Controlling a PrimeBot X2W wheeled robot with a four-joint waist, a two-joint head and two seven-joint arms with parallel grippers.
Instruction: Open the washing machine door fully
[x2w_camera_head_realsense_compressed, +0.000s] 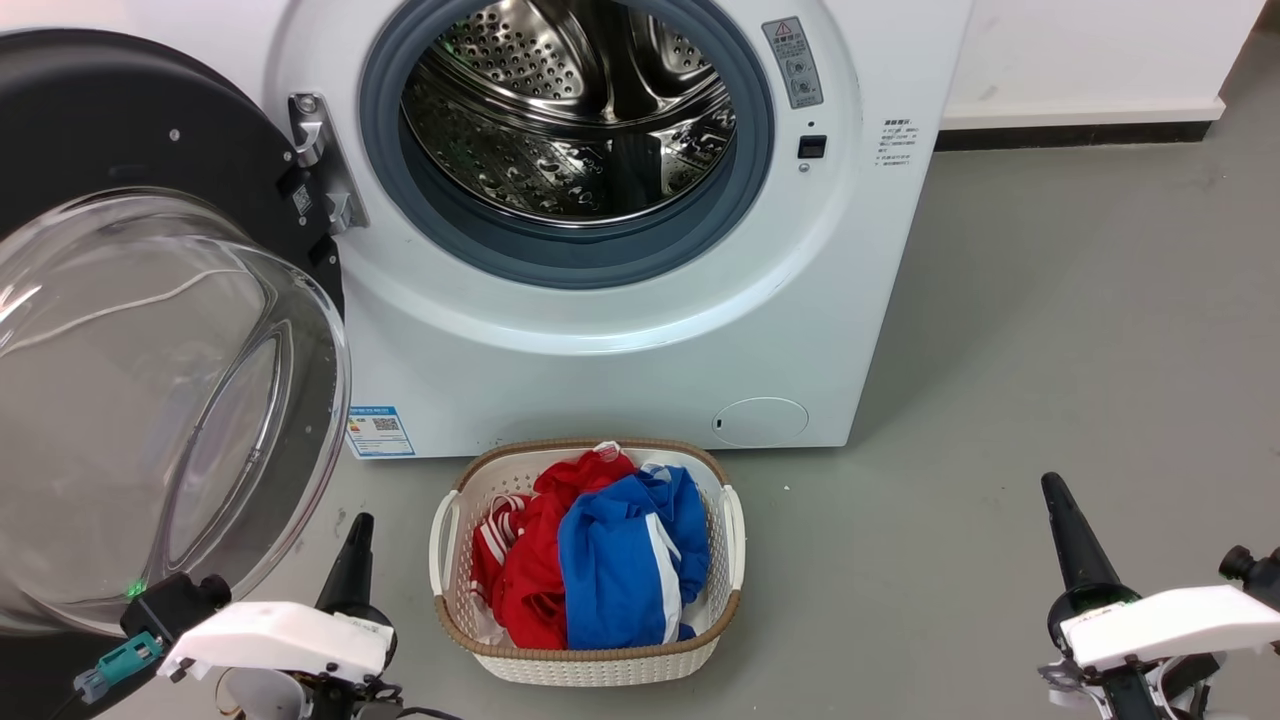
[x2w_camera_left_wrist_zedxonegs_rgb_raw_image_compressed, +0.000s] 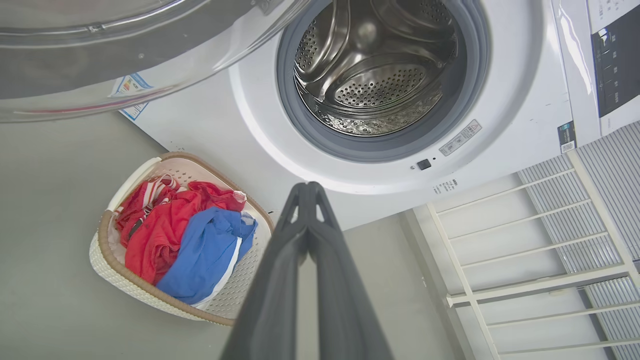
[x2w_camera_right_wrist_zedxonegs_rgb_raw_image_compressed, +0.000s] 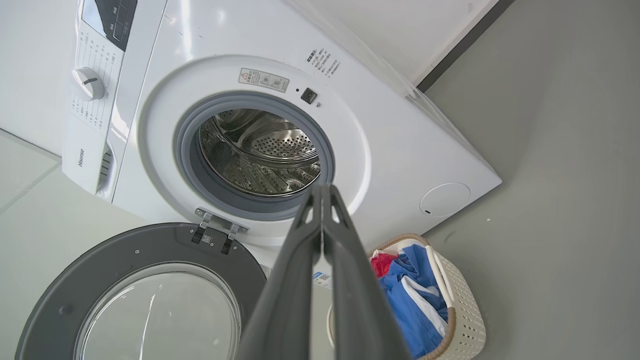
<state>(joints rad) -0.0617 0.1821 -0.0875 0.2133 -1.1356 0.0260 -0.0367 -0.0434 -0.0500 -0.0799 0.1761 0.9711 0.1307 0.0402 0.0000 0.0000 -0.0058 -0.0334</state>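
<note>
- The washing machine door (x2w_camera_head_realsense_compressed: 150, 380) hangs wide open on its hinge (x2w_camera_head_realsense_compressed: 320, 170), out on my left side of the machine. I can see right into the shiny drum (x2w_camera_head_realsense_compressed: 570, 110).
- My left pincer (x2w_camera_left_wrist_zedxonegs_rgb_raw_image_compressed: 308, 190) is pressed together and holds nothing. It sits low, near the door's glass bowl, and seems not to touch it.
- My right pincer (x2w_camera_right_wrist_zedxonegs_rgb_raw_image_compressed: 324, 190) is pressed together too, empty, and well apart from the door.
- I think the opening is nearly done, maybe all done.
- If the door can swing more, it needs a soft push on its black rim, keeping clear of the basket (x2w_camera_head_realsense_compressed: 600, 655).
</note>
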